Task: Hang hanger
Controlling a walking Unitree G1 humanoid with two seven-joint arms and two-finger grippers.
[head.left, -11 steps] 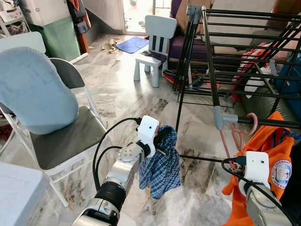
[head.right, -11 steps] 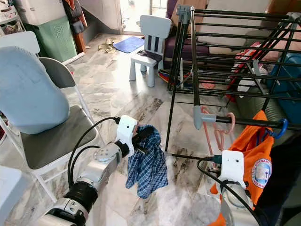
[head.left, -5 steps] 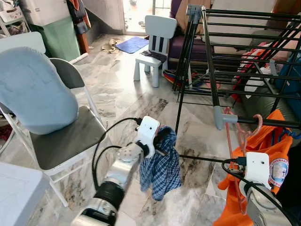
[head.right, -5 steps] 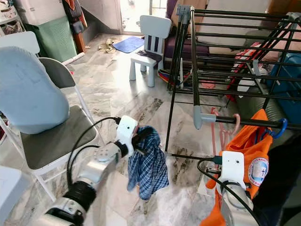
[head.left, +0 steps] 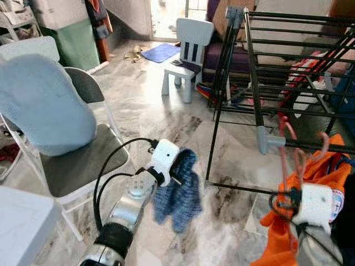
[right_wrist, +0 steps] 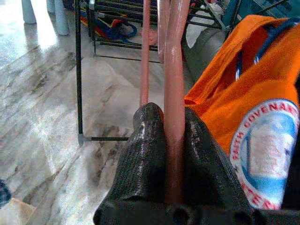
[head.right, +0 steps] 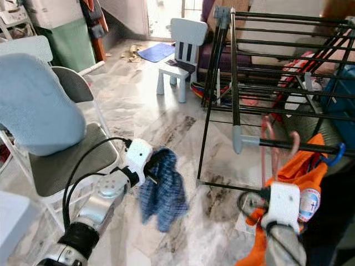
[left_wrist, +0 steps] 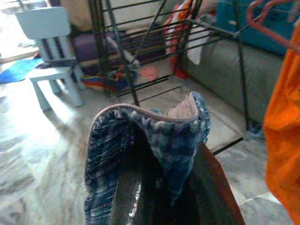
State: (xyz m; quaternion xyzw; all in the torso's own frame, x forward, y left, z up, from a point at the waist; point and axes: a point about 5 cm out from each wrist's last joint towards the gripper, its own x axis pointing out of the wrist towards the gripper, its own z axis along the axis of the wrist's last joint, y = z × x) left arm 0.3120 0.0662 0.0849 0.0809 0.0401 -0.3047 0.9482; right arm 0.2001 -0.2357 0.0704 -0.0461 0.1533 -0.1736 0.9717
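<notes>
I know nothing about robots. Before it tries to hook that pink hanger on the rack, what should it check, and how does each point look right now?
1. Right gripper shut firmly on the pink hanger: ok.
2. Hanger's hook over the drying rack's rail: cannot tell, it looks close beside it.
3. Free rail space: cannot tell; an orange shirt on a blue hanger hangs right there.
4. Left gripper keeping the blue checked cloth away from the rack: ok.
5. Sharp head camera view: not ok, it is blurred.
</notes>
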